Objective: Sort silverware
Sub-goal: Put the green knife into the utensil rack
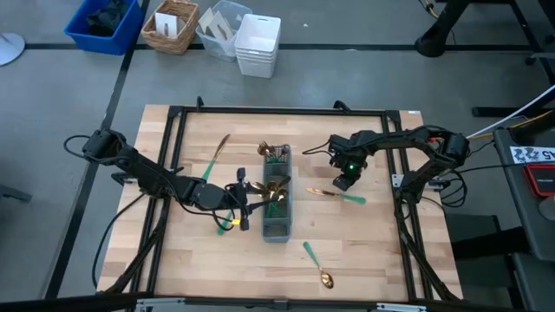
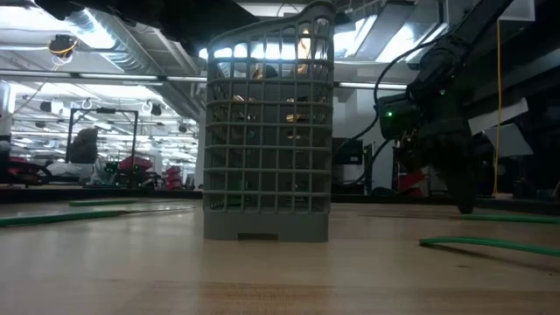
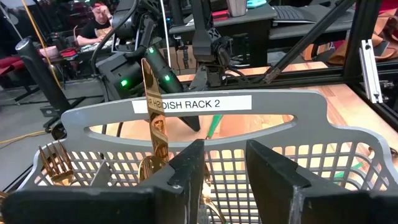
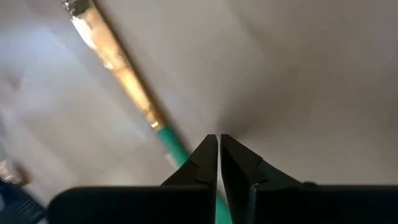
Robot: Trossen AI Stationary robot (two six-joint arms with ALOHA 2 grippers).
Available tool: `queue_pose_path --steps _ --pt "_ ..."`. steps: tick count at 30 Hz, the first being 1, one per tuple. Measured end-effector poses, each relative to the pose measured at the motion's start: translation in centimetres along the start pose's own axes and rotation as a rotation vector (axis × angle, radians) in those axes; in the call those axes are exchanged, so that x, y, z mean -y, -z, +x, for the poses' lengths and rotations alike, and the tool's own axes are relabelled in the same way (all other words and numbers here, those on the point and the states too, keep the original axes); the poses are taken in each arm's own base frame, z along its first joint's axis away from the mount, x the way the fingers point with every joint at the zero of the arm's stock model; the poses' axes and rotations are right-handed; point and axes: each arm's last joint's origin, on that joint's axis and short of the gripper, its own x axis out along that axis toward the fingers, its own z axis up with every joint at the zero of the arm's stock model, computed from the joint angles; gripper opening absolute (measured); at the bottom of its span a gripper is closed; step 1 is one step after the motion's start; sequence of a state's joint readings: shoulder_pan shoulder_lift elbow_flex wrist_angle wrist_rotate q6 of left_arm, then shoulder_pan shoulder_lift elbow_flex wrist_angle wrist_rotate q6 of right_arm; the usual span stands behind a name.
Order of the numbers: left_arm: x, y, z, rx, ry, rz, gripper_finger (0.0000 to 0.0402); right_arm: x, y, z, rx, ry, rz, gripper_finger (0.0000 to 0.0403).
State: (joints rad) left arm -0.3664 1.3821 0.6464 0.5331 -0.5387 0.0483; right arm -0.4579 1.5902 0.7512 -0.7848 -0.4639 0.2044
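Observation:
The grey caddy (image 1: 277, 227) stands mid-table with several gold-headed pieces upright in it, among them a knife blade (image 3: 152, 118) and a fork (image 3: 55, 163). My left gripper (image 1: 253, 204) is open at the caddy's left wall (image 3: 348, 168), fingers level, with nothing between them. My right gripper (image 1: 344, 184) is shut, pointing down over a knife (image 1: 334, 194) that lies flat on the table right of the caddy, gold blade (image 4: 112, 56) toward the caddy. In the right wrist view its green handle (image 4: 173, 144) runs under my fingertips. My right gripper (image 4: 218, 138) is shut right above the knife's green handle, close to where it meets the blade, coming from above. The fingers themselves hide the spot, so I cannot tell whether they touch the handle. The knife lies flat on the wood.
Loose pieces lie on the table: one (image 1: 214, 159) left of the caddy toward the far edge, one (image 1: 227, 223) beside my left gripper, and a spoon (image 1: 316, 263) near the near edge. A black frame rail (image 1: 277, 111) borders the table. A person sits in the room beyond.

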Motion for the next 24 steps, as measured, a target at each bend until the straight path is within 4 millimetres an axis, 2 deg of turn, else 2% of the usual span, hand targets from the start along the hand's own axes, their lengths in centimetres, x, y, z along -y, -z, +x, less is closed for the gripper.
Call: queue_pose_path --steps 6,12,19,24 --pt "0.0 0.0 0.0 0.000 0.000 0.000 0.0111 -0.2 1.0 -0.2 -0.097 -0.067 0.028 0.0004" --pt "0.0 0.0 0.0 0.000 0.000 0.000 0.0111 -2.2 3.8 -1.9 -0.126 0.005 -0.119 0.0010" --pt "0.0 0.0 0.0 0.000 0.000 -0.068 0.0111 -5.9 7.9 -4.9 0.131 0.114 -0.377 0.0004" --pt "0.0 0.0 0.0 0.000 0.001 -0.111 0.0111 -7.8 9.6 -5.4 0.399 0.142 -0.405 0.0019"
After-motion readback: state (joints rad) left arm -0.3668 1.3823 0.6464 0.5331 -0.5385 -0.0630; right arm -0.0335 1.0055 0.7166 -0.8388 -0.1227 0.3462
